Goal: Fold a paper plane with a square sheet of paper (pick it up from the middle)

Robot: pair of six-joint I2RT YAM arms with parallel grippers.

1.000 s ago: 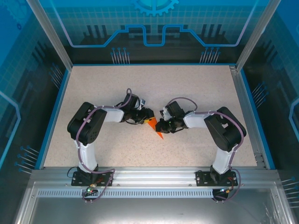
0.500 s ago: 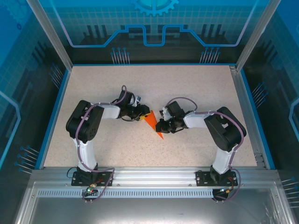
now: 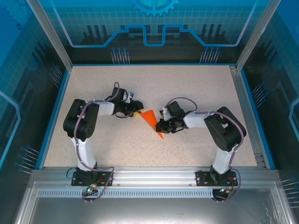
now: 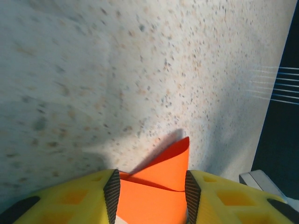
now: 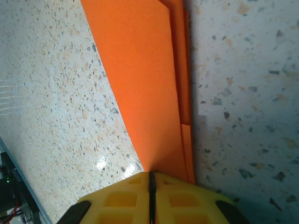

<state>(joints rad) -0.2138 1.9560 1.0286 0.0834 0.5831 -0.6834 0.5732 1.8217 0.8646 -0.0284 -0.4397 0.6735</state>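
I saw a speckled beige table [image 3: 196, 88] from overhead, with two black robot arms reaching inward from the table's near edge. The folded orange sheet [image 3: 150, 119], creased into a pointed triangle, lay near the table's middle, its sharp tip aimed toward the near edge.

The left gripper [image 3: 137, 113] sat just left of the table's middle, at the sheet's wide end. In the left wrist view its yellow fingers [image 4: 93, 193] stood apart, released, with a raised flap of the orange paper rising between the dark pads and casting a shadow on the table.

The right gripper [image 3: 161, 126] sat just right of the table's middle, against the sheet's narrow end. In the right wrist view its two yellow fingers [image 5: 117, 200] were pressed together with no gap, pressing down on the paper's narrow end, and the layered orange folds ran up and away from the seam between them, flat on the table.
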